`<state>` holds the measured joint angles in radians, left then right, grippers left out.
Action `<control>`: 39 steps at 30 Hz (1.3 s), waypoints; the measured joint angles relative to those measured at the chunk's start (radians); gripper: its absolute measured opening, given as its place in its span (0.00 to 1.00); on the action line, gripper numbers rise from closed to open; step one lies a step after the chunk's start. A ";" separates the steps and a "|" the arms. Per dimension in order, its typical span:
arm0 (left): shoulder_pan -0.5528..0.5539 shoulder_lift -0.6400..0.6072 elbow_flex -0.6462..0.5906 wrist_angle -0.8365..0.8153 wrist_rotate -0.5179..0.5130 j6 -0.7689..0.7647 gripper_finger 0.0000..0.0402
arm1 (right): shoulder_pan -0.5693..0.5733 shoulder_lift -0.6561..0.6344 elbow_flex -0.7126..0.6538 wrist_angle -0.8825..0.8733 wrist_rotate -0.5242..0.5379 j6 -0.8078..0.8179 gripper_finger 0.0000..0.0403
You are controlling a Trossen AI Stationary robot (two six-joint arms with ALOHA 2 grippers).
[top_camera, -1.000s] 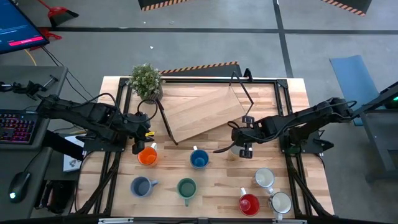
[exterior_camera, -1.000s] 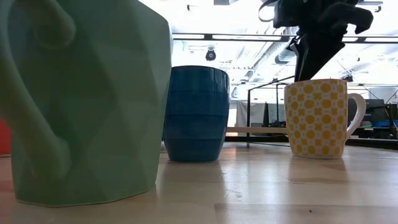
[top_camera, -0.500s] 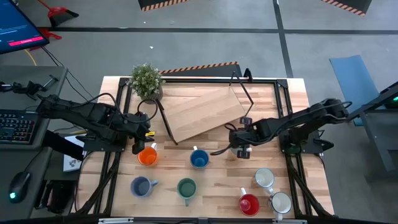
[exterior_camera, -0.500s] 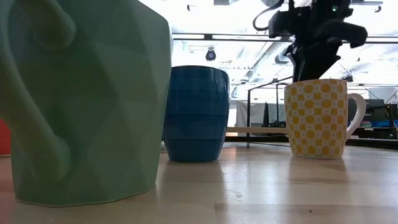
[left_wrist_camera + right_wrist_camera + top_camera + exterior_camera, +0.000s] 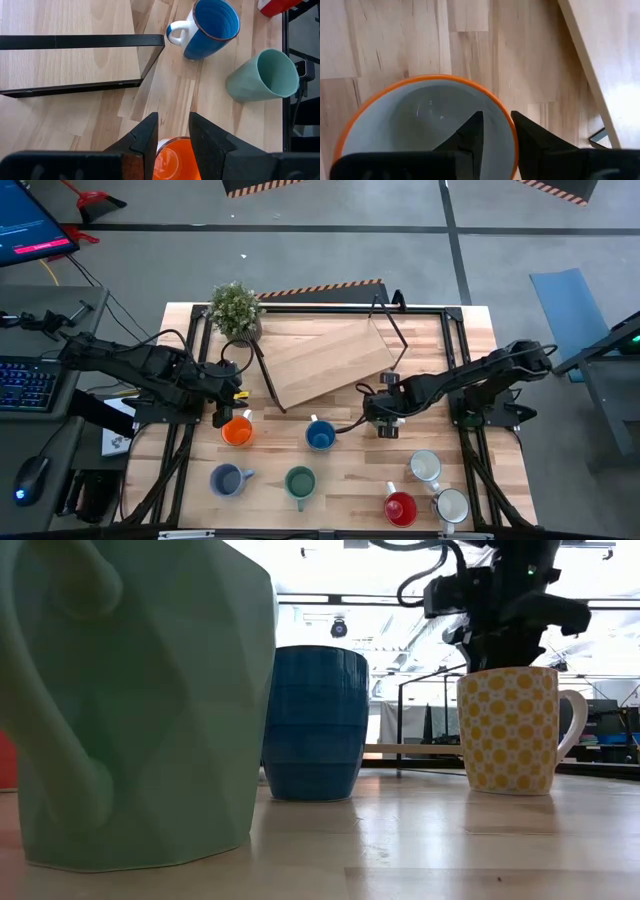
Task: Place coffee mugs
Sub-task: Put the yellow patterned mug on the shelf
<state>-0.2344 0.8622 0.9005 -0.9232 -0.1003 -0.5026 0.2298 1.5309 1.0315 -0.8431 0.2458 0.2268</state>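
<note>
Mugs stand spread over the near half of the table. From above, the right gripper sits just right of the bright blue mug and covers whatever is under it. The low view supplies that: a cream mug with a yellow dot pattern, upright on the wood, the gripper's dark body directly over its rim. The right wrist view adds the rest. The mug has an orange rim, one finger is inside it and the other outside, so the jaws are around its wall, still part open.

The left gripper waits at the orange mug. Its wrist view shows the mug through the narrow gap, but whether the jaws grip it I cannot tell.

The green mug stands nearer the front edge and fills the low view's left side.
</note>
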 joint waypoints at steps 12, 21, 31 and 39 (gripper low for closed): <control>0.000 0.000 0.000 0.000 0.000 0.000 0.25 | -0.001 0.037 0.000 0.003 -0.013 0.038 0.18; 0.000 0.000 0.000 0.000 0.000 0.000 0.25 | -0.001 0.037 0.000 0.002 -0.015 0.133 0.18; 0.000 0.000 0.000 0.000 0.000 -0.001 0.25 | 0.000 0.033 0.004 0.009 -0.019 0.279 0.02; 0.000 0.000 0.000 0.000 0.000 -0.001 0.25 | 0.004 0.032 0.025 -0.019 0.000 0.396 0.01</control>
<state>-0.2344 0.8623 0.9005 -0.9229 -0.1001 -0.5034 0.2337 1.5631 1.0565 -0.8616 0.2459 0.6231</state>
